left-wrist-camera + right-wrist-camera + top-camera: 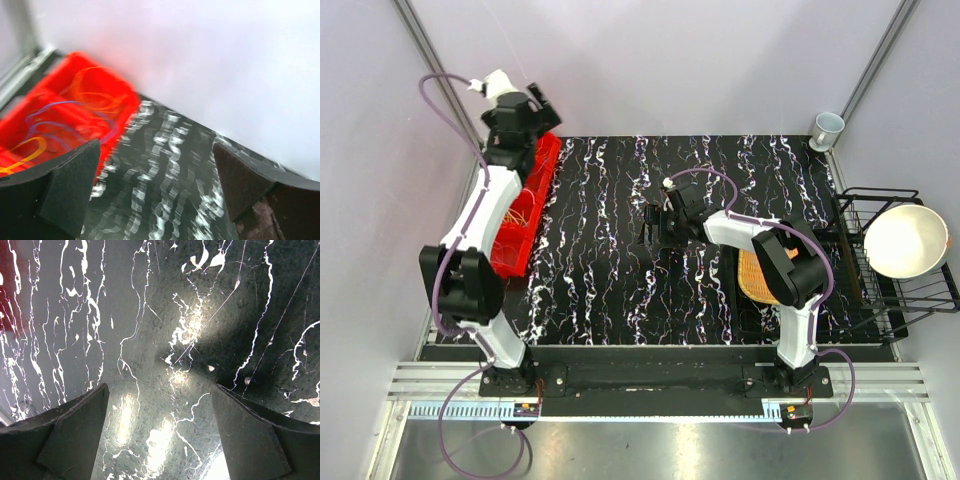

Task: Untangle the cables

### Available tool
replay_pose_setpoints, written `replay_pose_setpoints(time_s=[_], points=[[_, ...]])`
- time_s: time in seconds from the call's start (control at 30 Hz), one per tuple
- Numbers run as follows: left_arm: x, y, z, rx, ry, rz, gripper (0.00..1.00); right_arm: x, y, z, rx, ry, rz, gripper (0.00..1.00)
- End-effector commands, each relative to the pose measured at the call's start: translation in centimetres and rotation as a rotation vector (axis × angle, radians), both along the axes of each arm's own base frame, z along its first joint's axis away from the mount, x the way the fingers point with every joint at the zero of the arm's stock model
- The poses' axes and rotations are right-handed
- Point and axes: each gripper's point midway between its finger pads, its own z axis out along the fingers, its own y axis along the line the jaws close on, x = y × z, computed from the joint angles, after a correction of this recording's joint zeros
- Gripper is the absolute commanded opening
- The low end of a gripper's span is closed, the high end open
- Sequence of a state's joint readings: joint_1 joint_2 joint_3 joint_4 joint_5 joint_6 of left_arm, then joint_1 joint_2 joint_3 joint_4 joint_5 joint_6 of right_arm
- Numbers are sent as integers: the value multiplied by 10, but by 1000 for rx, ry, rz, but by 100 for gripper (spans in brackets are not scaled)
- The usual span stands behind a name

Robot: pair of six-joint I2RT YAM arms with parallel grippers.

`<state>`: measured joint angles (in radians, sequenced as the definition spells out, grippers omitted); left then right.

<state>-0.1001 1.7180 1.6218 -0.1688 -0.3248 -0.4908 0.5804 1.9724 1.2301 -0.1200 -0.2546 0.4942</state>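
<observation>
While both pincers gape wide and empty, the left gripper (pixel 155 187) raised by the red bin (pixel 510 255) and the right gripper (pixel 160 427) over the marbled table (pixel 150 315), the cables (pixel 75 115) lie in loose orange, blue and yellow loops inside that bin, apparently nearly sorted, though blur hides any remaining knots.

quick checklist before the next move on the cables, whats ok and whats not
1. The left end effector is open with nothing between its fingers: ok.
2. The right end effector is open and holds nothing: ok.
3. The thin orange, blue and yellow cables lie inside the red plastic bin: ok.
4. Cables are separated from one another: cannot tell, since the loops overlap in a blurred view.
5. Left wrist view is sharp enough to aim a grasp: not ok, blurred.
6. The two arms are well apart: ok.
</observation>
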Motion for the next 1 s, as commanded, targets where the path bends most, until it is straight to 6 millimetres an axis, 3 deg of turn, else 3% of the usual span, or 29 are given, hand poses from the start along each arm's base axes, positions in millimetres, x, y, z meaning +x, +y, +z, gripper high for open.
replay_pose_setpoints(time_s=[0.0,0.17,0.27,0.43,0.57,0.67,0.87,0.97], points=[[-39,-26,30,134,-44,-22,99,-62,-44,-73,-210,260,-5,89],[-83,-70,22,222,-13,-139,99,-61,-45,-73,-215,253,-8,89],[-117,-80,16,244,35,-192,99,-61,-45,-72,-210,250,-5,89],[-172,-99,-19,194,182,-374,99,-61,-34,-52,-125,203,36,89],[-229,-89,-46,149,300,-427,99,-60,-29,-39,-71,150,55,90],[-260,-85,-63,137,344,-475,99,-60,-23,-29,-27,121,72,90],[-299,-70,-79,130,354,-481,99,-62,-17,-11,37,51,103,90],[-308,-64,-98,86,351,-441,99,-62,-21,-3,38,1,96,91]])
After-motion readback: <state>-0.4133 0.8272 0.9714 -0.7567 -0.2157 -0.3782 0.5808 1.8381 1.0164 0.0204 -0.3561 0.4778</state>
